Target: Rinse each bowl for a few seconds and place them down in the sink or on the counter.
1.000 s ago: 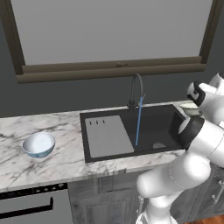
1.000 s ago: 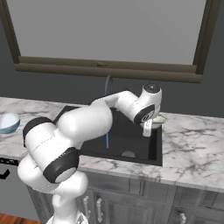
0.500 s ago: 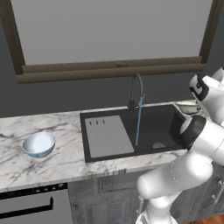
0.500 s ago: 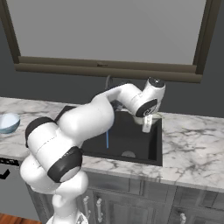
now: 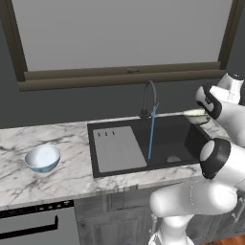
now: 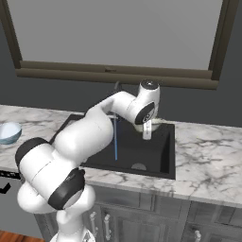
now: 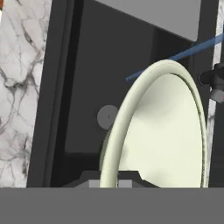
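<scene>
I am holding the pale yellow-green bowl [image 7: 166, 131] over the sink [image 5: 186, 139].

My gripper [image 6: 147, 131] is pinching the bowl's rim, carrying it above the basin's right part, near the back right corner. A thin blue stream is running from the faucet [image 5: 149, 98] into the basin, apart from the bowl. The light blue bowl [image 5: 42, 158] is sitting upright on the counter [image 5: 67, 172], well left of the sink.

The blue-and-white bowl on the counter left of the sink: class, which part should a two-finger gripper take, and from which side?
Grip the blue-and-white bowl by its rim, coming from above. It sits upright and open on the counter, so one finger can go inside the thin wall and one outside.
</scene>
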### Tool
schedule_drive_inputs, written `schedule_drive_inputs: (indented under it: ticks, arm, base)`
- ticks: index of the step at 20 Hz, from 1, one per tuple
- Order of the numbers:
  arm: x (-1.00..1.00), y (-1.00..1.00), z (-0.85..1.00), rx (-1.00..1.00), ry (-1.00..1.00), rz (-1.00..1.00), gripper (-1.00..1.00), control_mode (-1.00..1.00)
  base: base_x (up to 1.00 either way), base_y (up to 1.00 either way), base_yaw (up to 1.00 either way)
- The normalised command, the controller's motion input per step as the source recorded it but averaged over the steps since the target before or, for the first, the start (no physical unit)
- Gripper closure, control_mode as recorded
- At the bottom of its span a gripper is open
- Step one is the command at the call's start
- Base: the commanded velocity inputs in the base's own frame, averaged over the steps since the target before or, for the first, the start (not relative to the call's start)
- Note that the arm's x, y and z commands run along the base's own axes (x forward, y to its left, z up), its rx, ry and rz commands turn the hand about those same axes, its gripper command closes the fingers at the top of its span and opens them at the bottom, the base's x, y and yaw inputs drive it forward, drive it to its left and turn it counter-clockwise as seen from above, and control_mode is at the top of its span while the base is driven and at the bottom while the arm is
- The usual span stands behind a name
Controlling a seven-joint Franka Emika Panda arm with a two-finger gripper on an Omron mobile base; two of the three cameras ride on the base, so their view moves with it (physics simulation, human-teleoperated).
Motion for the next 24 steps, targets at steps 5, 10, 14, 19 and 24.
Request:
schedule_drive_inputs:
  ticks: [5,10,14,19,24]
  arm:
    - [0.11,0.44,-0.06,-0.03,0.07,0.02,1.0,-1.0]
    - [0.2,0.33,-0.07,0.01,0.15,0.02,1.0,-1.0]
    - [0.16,0.33,-0.1,0.02,0.14,0.02,1.0,-1.0]
    - [0.12,0.3,-0.1,0.01,0.05,0.02,1.0,-1.0]
    - [0.01,0.31,-0.08,0.0,0.0,0.01,1.0,-1.0]
  base:
    - [0.0,0.0,0.0]
    - [0.0,0.0,0.0]
    - [0.0,0.0,0.0]
    - [0.0,0.0,0.0]
    - [0.0,0.0,0.0]
